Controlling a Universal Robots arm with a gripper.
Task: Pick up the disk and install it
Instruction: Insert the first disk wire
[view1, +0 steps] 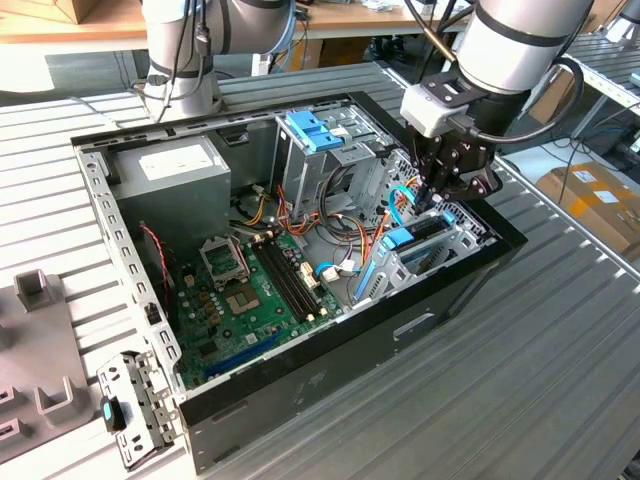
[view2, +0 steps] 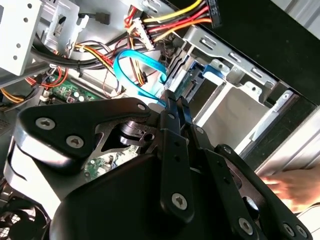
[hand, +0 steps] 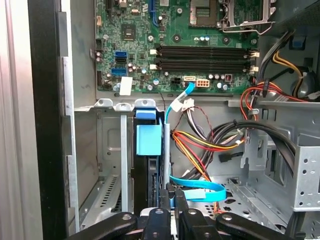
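The disk (view1: 402, 238) stands on edge in a slot of the metal drive cage (view1: 455, 235), at the end of the open computer case on the exterior view's right. Its bright blue carrier tab (hand: 149, 139) faces up out of the slot, with the dark disk body below it. My gripper (view1: 432, 200) hangs just above the cage, close to the disk's end. In both wrist views the gripper (view2: 174, 97) (hand: 172, 194) is shut, its fingers pressed together with nothing visible between them. The tips point at the blue carrier (view2: 192, 82).
Bundles of cables and a light blue data cable (hand: 197, 189) lie beside the cage. The case also holds a wide blue latch (view1: 313, 130), a grey power-supply box (view1: 165, 165) and a motherboard (view1: 250, 290). A hand (view2: 295, 189) is outside the case wall.
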